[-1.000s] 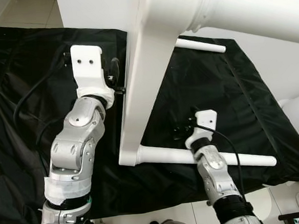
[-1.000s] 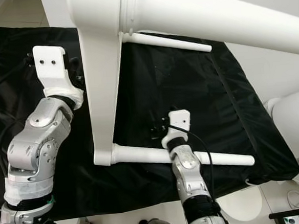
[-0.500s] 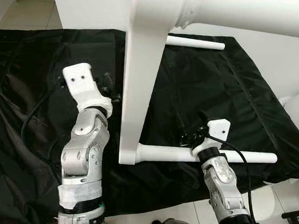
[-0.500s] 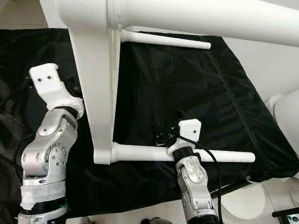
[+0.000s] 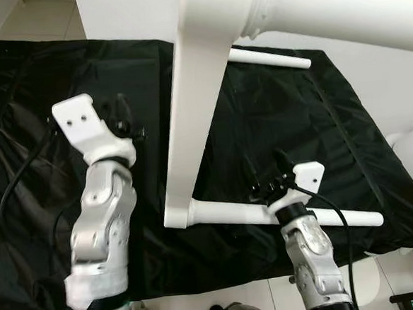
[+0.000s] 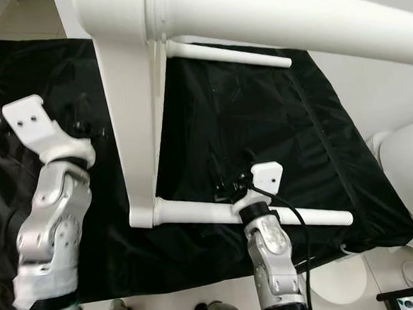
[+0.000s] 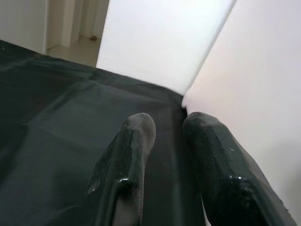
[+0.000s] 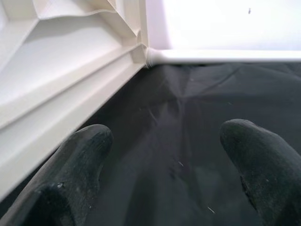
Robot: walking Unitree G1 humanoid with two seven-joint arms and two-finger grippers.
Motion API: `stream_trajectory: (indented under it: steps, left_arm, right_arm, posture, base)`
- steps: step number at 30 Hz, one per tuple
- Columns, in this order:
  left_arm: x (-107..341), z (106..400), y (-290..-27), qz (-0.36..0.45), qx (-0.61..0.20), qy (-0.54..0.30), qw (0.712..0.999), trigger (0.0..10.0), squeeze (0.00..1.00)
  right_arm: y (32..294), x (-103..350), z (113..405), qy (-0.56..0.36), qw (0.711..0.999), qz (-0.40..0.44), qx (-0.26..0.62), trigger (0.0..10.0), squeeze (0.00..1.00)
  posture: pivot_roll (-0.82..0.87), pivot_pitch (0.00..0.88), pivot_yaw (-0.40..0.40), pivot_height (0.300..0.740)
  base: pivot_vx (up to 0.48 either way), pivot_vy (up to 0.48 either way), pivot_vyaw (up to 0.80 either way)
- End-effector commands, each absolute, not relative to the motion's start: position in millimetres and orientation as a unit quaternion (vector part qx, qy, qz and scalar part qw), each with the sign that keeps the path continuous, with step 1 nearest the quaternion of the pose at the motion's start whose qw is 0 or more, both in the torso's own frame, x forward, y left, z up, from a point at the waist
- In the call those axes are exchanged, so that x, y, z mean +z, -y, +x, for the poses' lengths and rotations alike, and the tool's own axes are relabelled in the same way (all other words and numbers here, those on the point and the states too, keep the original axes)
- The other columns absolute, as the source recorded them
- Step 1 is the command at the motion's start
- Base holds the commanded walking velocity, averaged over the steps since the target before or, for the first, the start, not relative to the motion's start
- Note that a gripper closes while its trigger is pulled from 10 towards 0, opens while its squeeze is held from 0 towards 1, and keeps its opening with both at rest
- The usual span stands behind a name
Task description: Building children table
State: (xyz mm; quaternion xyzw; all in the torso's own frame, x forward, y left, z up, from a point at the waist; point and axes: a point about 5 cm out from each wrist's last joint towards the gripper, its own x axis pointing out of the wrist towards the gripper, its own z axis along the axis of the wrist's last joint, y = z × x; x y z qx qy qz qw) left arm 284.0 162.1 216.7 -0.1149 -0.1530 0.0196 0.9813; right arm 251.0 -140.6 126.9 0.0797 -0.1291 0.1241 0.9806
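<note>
Bright, even daylight in both head views; moving left arm slightly blurred. White table frame point(image 5: 190, 121) bright but with shading and edges still clear, close leg point(image 6: 282, 15) soft from nearness. Black cloth point(image 5: 289, 121) dull, faint sheen on wrinkles. Wrist views softer: left pincer fingers point(image 7: 131, 160) out of focus, glossy highlights; right pincer fingers point(image 8: 80, 160) blurred, white wall overexposed.

A white plastic children's table point(image 5: 190, 121) stands tipped on its side on a black sheet point(image 5: 296, 120), its flat top upright and edge-on to the camera. Two slim white round legs stick out sideways from that top, level above the sheet: a near leg point(image 5: 218, 213) low in the foreground and a far leg point(image 5: 271, 58) behind it. A thick white leg point(image 5: 338, 11) juts out high up, close to the camera.
</note>
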Motion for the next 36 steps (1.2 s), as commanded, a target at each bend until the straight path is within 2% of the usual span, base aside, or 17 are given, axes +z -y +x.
stream_trajectory:
  steps: [1,4,9,18,24,26,36]
  left_arm:
    - [223.4,274.4,-138.6,-0.078,-0.244,0.192,0.947,10.0,0.00]
    - [219.8,272.5,-141.8,-0.068,-0.274,0.191,0.940,10.0,0.00]
    - [197.5,264.7,-144.2,-0.026,-0.353,0.154,0.923,10.0,0.00]
    - [184.8,262.6,-149.4,-0.014,-0.367,0.127,0.922,10.0,0.00]
    - [174.6,248.9,-157.2,0.008,-0.420,0.088,0.903,10.0,0.00]
    - [174.6,248.9,-157.2,0.008,-0.420,0.088,0.903,10.0,0.00]
    - [159.2,213.6,-154.9,0.045,-0.510,0.018,0.859,10.0,0.00]
  right_arm:
    - [143.6,127.0,247.7,0.124,0.980,0.079,0.130,10.0,0.00]
    - [147.1,128.3,245.1,0.123,0.980,0.072,0.136,10.0,0.00]
    - [147.3,130.1,225.0,0.103,0.970,0.035,0.216,10.0,0.00]
    - [153.7,130.9,213.2,0.079,0.963,0.019,0.258,10.0,0.00]
    - [170.9,128.0,197.4,0.020,0.940,-0.032,0.339,10.0,0.00]
    - [170.9,128.0,197.4,0.020,0.940,-0.032,0.339,10.0,0.00]
    - [193.3,124.1,197.4,-0.055,0.904,-0.092,0.414,10.0,0.00]
  posture:
    - [0.10,0.079,-0.103,0.740]
    - [0.10,0.079,-0.103,0.740]
    - [0.09,0.075,-0.091,0.740]
    - [0.07,0.074,-0.080,0.740]
    - [0.08,0.076,-0.081,0.740]
    - [0.08,0.076,-0.081,0.740]
    - [0.09,0.077,-0.088,0.740]
  base:
    - [0.000,0.000,0.00]
    - [0.000,0.000,0.00]
    - [0.000,0.000,0.00]
    - [0.000,0.000,0.00]
    - [0.000,0.000,0.00]
    - [0.000,0.000,0.00]
    - [0.000,0.000,0.00]
